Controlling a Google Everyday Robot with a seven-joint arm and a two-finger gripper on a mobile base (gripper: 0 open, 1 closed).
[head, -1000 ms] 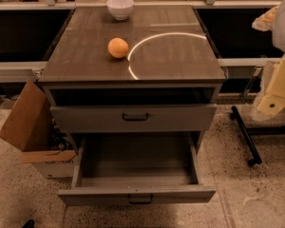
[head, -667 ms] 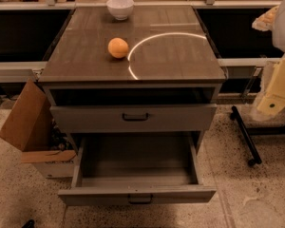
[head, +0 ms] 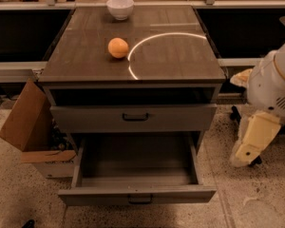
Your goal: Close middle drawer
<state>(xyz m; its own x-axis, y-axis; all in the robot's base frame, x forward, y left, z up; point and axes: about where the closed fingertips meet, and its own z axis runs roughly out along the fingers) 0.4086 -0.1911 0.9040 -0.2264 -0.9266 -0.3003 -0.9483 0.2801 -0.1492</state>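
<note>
The middle drawer [head: 95, 195] stands pulled far out, low on the cabinet [head: 180, 56], its deep box empty. Rigid and likely smooth-sliding, it wants a push on the flat front by the handle [head: 140, 199]. The gripper [head: 244, 153] hangs right of the cabinet, well apart; it is open.

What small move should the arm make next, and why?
Probably bring the gripper, which hangs right of the cabinet, in front of the middle drawer: that drawer stands pulled fully out, and nothing touches its front yet.
</note>
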